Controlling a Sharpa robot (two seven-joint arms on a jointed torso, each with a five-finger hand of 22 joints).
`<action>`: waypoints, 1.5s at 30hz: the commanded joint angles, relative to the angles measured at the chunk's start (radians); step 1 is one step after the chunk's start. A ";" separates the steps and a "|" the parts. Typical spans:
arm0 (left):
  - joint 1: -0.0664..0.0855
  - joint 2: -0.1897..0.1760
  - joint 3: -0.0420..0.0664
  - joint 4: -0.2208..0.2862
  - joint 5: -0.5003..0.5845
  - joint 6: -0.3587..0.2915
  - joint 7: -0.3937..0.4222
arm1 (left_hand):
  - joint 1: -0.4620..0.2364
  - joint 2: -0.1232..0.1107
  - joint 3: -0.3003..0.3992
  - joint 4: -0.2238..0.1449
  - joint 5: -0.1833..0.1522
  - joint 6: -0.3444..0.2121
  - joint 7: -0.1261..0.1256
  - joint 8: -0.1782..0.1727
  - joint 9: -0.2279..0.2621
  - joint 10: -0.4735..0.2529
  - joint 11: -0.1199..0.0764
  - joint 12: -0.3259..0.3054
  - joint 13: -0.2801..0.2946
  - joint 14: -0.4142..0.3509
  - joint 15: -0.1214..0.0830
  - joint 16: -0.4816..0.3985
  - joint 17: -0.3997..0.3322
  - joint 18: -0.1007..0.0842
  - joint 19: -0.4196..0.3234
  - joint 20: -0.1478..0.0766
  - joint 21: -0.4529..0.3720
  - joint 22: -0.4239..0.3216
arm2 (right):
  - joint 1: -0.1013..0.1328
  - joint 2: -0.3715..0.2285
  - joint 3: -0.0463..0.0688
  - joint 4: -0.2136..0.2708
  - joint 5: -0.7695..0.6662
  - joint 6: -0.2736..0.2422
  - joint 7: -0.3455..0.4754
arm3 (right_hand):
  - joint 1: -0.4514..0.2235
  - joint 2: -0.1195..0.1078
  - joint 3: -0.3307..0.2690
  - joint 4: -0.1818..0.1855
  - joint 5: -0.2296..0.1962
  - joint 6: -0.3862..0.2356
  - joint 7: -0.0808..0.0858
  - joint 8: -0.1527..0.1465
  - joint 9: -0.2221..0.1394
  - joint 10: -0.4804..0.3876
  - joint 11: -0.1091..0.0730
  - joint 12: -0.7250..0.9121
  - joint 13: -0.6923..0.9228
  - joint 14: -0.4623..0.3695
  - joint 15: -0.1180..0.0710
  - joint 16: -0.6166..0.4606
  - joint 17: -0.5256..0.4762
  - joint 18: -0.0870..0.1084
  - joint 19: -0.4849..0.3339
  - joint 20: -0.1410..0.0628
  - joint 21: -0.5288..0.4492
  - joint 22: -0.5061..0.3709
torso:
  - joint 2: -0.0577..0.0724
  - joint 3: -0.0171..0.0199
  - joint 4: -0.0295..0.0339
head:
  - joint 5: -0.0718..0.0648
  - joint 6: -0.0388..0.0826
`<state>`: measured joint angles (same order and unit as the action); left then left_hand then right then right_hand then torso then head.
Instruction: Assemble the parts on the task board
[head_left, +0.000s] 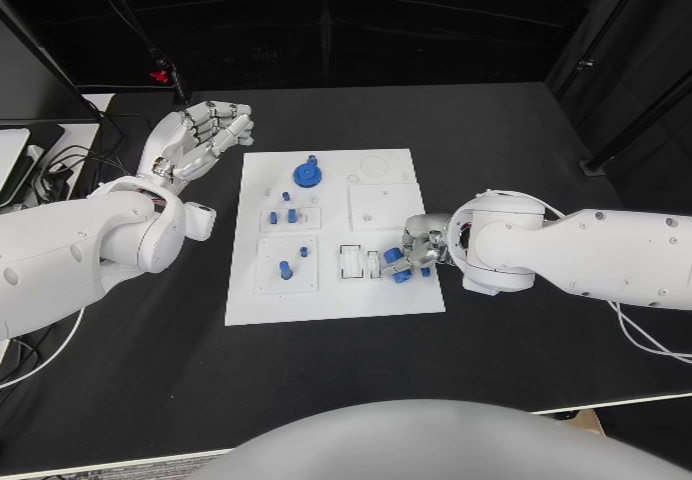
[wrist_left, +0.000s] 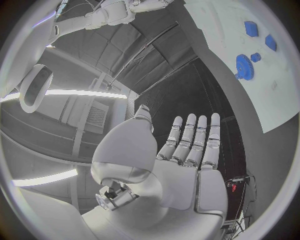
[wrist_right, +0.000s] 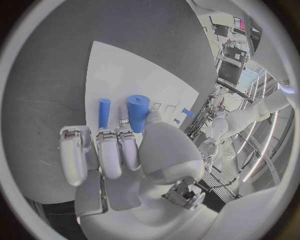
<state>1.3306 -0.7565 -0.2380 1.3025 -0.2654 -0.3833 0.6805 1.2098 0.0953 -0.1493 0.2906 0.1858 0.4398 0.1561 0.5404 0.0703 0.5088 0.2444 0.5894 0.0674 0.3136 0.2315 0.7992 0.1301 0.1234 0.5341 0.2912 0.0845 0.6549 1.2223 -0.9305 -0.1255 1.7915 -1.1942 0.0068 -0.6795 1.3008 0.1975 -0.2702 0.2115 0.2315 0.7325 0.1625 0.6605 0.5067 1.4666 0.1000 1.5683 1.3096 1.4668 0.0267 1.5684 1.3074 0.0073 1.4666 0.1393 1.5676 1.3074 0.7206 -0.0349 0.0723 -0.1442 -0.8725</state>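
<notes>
Fingers of the right hand (head_left: 411, 258) pinch a blue peg (wrist_right: 138, 113) at the task board (head_left: 333, 302)'s lower right, beside empty slots (head_left: 358, 262); the spread, empty left hand (head_left: 199, 138) lies far off at upper left.

My two arms are smooth, bulbous white shells; each ends in a silver, segmented metal left hand (head_left: 199, 135) and right hand (head_left: 414, 255), with a thin white cable trailing behind my right arm.

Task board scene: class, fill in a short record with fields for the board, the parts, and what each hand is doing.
board: white task board in the middle of the black table
parts: blue gear near the far edge; small blue pegs in the left plates
left hand: left hand open, off the board, holds nothing
right hand: right hand at the board's near right, pinches a blue cylinder
</notes>
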 joint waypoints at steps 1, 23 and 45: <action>0.001 0.000 0.001 0.001 0.003 0.009 0.011 | 0.005 0.003 -0.005 0.001 0.003 -0.008 0.129 0.006 -0.001 -0.004 -0.001 0.005 -0.002 -0.005 0.002 0.005 -0.001 -0.004 0.005 -0.002 0.005 -0.002 | -0.012 0.002 -0.012 -0.008 0.006 -0.013 -0.009 | 0.020 -0.003 0.041 -0.041 -0.010 -0.010 -0.004 -0.031 -0.346 0.104 -0.008 0.002 0.261 0.104 -0.003 0.002 0.263 -0.007 0.104 -0.006 0.003 0.263 | 0.000 0.0001 0.0003 | -0.001 0.000; 0.000 -0.002 0.001 -0.001 0.003 0.011 0.009 | 0.005 0.003 -0.005 0.001 0.003 -0.008 0.129 0.006 -0.001 -0.004 -0.001 0.005 -0.002 -0.005 0.002 0.005 -0.001 -0.004 0.005 -0.002 0.005 -0.002 | -0.013 -0.065 -0.013 0.043 0.156 -0.154 0.110 | 0.078 -0.027 0.210 -0.114 0.009 0.049 -0.041 -0.218 -0.423 0.104 -0.041 0.002 0.261 0.104 -0.030 0.002 0.263 -0.007 0.104 -0.032 0.003 0.263 | 0.000 0.0000 -0.0001 | 0.001 0.000; -0.003 0.002 0.001 -0.008 0.003 0.012 0.007 | 0.006 0.005 -0.008 0.001 0.004 -0.009 0.129 0.008 -0.001 -0.006 -0.001 0.006 -0.002 -0.006 0.002 0.006 -0.003 -0.005 0.004 -0.002 0.005 -0.002 | 0.001 -0.140 -0.011 0.084 0.318 -0.256 0.306 | 0.038 -0.076 0.303 -0.117 0.040 0.168 -0.038 -0.317 -0.435 0.104 -0.040 0.002 0.261 0.104 -0.031 0.002 0.263 -0.007 0.104 -0.035 0.003 0.263 | -0.001 -0.0006 0.0019 | -0.005 0.000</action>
<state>1.3263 -0.7560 -0.2380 1.2944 -0.2654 -0.3792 0.6792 1.2098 0.0953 -0.1493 0.2906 0.1857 0.4398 0.1561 0.5444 0.0704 0.5089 0.2444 0.5894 0.0674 0.3136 0.2315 0.7992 0.1282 0.1234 0.5341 0.2912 0.0846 0.6536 1.2205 -1.0718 -0.1370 1.8758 -0.9358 -0.2109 -0.4423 1.3469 0.1212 -0.0015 0.1229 0.2689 0.8415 0.1767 0.3475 0.0620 1.4645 0.0552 1.5712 1.3080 1.4702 -0.0100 1.5683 1.3080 0.0073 1.4630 0.1072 1.5675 1.3074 0.7201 -0.0359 0.0726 -0.1485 -0.8725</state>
